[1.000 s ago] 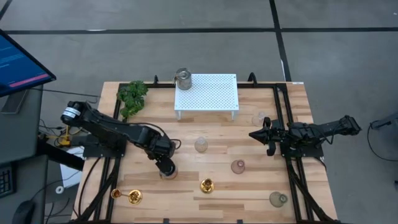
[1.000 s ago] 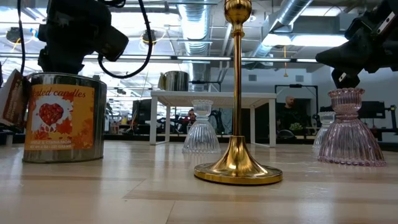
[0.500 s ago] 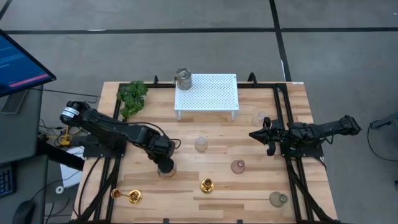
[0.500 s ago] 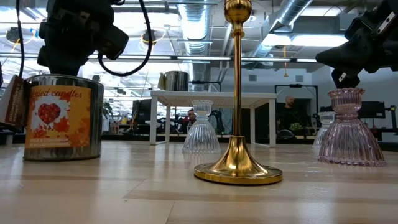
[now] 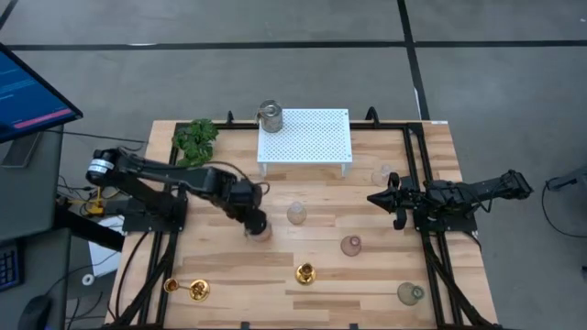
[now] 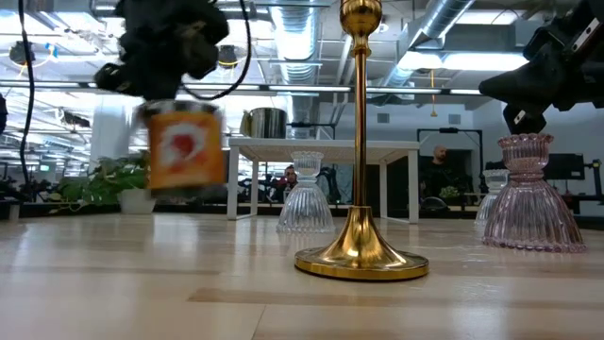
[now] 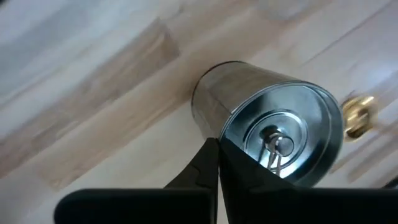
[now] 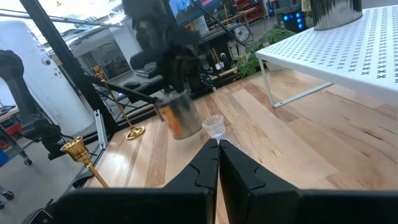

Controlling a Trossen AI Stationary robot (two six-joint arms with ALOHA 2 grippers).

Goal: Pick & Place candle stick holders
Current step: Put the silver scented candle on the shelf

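The left gripper (image 5: 254, 223), clamped on the silvery orange-labelled candle tin (image 6: 184, 142), had lifted it off the worktop (image 5: 367, 266) toward 1 o'clock; the tall brass candle stick holder (image 5: 305, 272) stood untouched, right gripper (image 5: 382, 199) shut.

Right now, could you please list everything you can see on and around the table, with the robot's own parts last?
Candle stick holders: two, gold; a tall one near the front middle, one at the front left corner.
Glass holders: four; clear ones at centre and by the right rail, a pink one right of centre, a greenish one front right.
Tin cans: two, silvery; one with an orange label lifted off the table, one on the rack's back left corner.
Rack: one, white, perforated, back middle.
Plant: one, green, back left.
Left gripper: shut on the labelled can.
Right gripper: shut, waiting at the right side.
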